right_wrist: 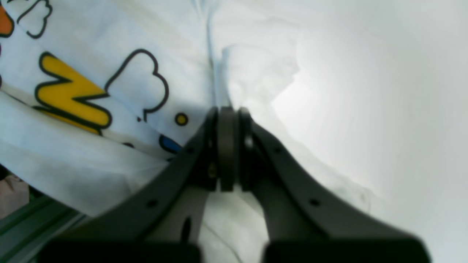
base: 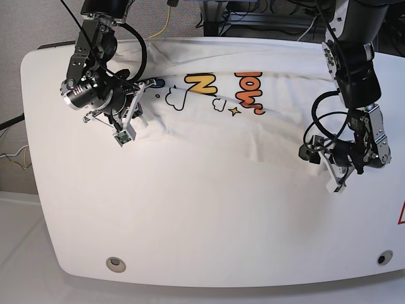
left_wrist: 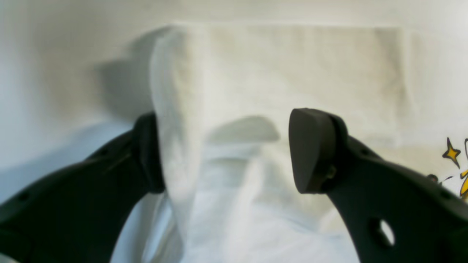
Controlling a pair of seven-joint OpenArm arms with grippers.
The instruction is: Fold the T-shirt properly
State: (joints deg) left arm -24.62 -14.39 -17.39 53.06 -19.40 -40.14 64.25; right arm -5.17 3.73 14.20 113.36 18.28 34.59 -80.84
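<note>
The white T-shirt [base: 215, 130] lies spread along the far half of the table, its blue, yellow and orange print [base: 243, 88] facing up. My right gripper [base: 140, 95] is at the shirt's left end, shut on a pinch of cloth beside the yellow letter [right_wrist: 69, 95]; its pads [right_wrist: 226, 120] are pressed together on the T-shirt [right_wrist: 252, 69]. My left gripper [base: 314, 157] is at the shirt's right end. It stands open, with a raised fold of the T-shirt [left_wrist: 219, 91] between its fingers [left_wrist: 310, 149]; the cloth leans on the left finger only.
The white glossy table [base: 190, 221] stretches toward me from the shirt. Round fittings sit near its front corners [base: 114, 263]. Cables [base: 168, 19] hang behind the far edge. A green-grey frame [right_wrist: 25, 226] shows past the table edge in the right wrist view.
</note>
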